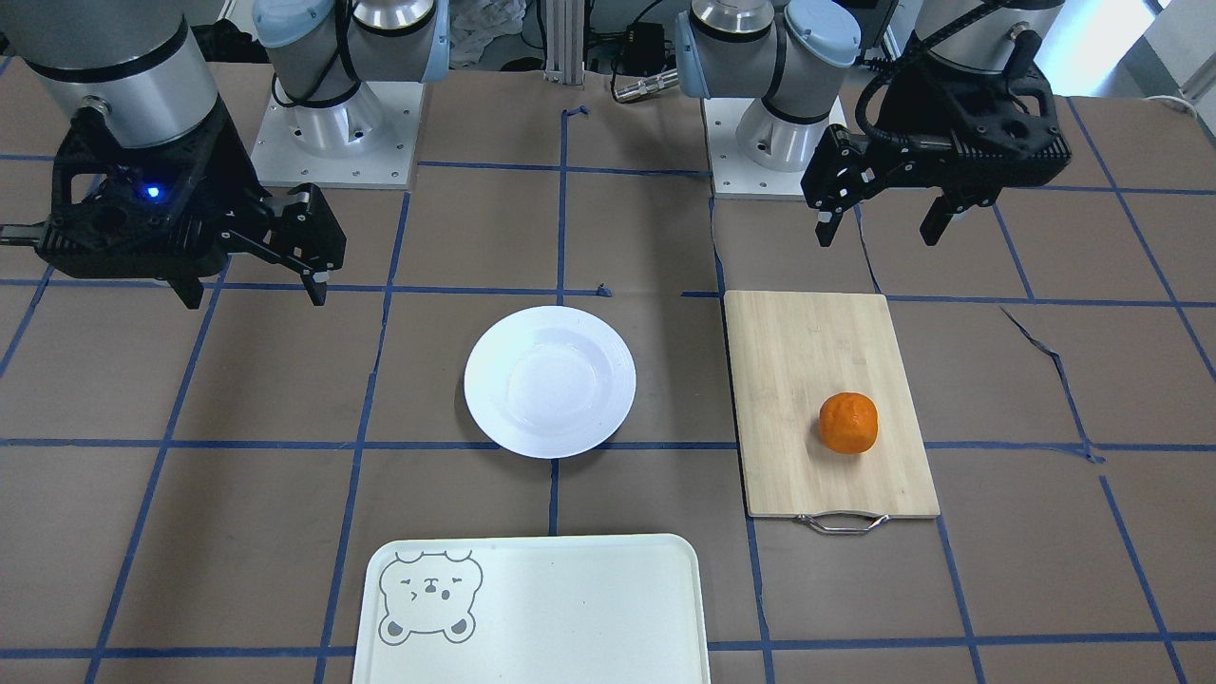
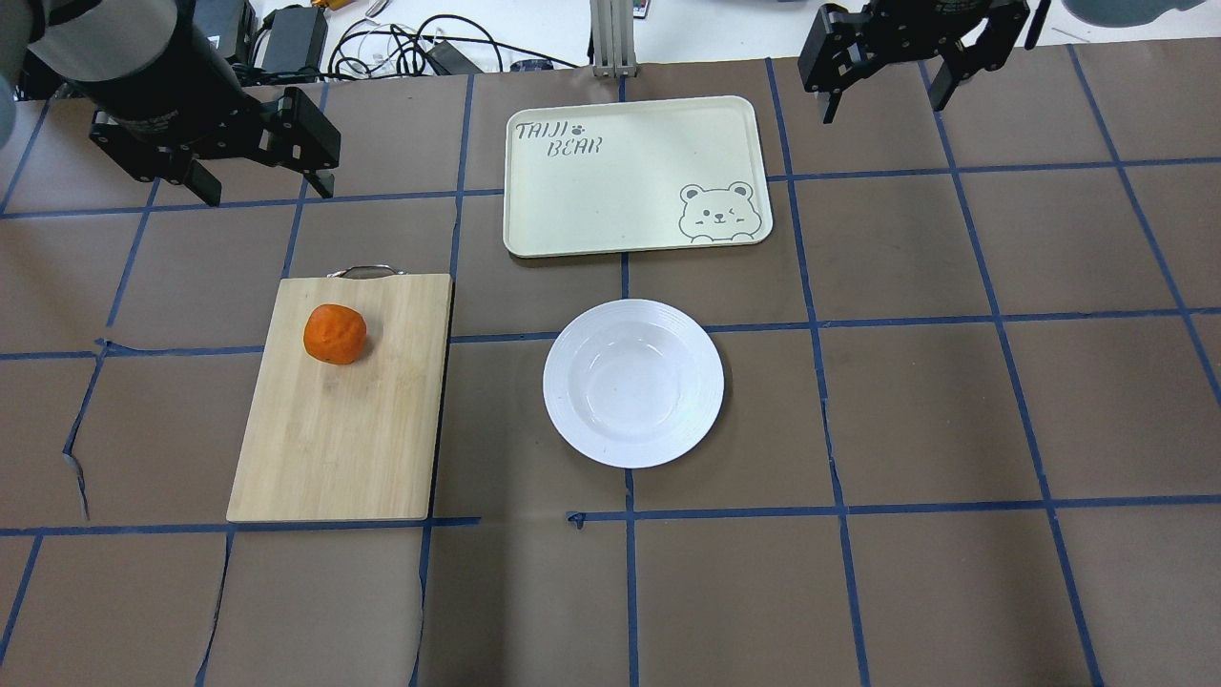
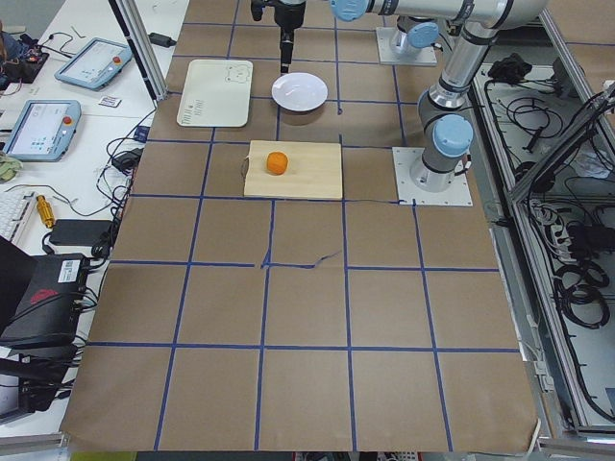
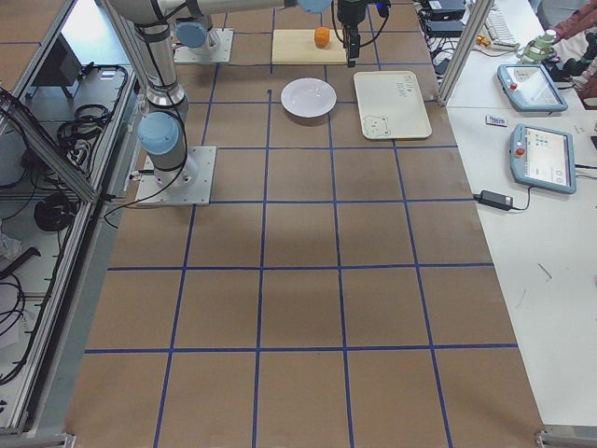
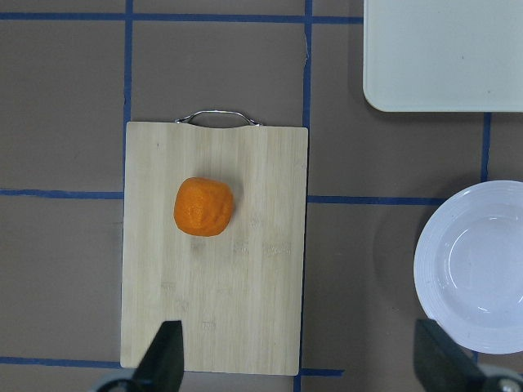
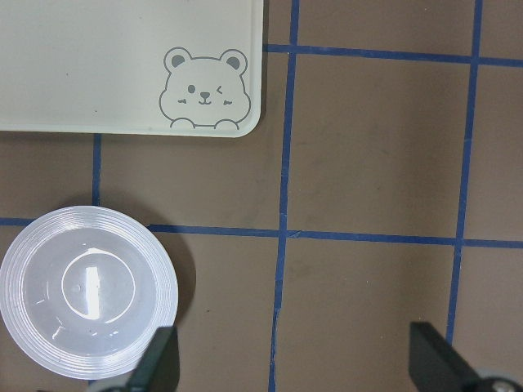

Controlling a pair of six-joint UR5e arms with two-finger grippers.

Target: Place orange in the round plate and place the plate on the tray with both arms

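At the table's operator edge lies the bear-faced tray [image 1: 570,608]. Beyond it, apart, sits the white round plate [image 1: 549,381], and beside that the orange [image 1: 848,423] rests on a bamboo cutting board [image 1: 798,361]. Farthest back, the left gripper [image 1: 878,235] and right gripper [image 1: 255,296] hover with fingers spread wide.

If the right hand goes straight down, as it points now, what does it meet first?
Probably the bare table, off to one side of the round plate and clear of its rim.
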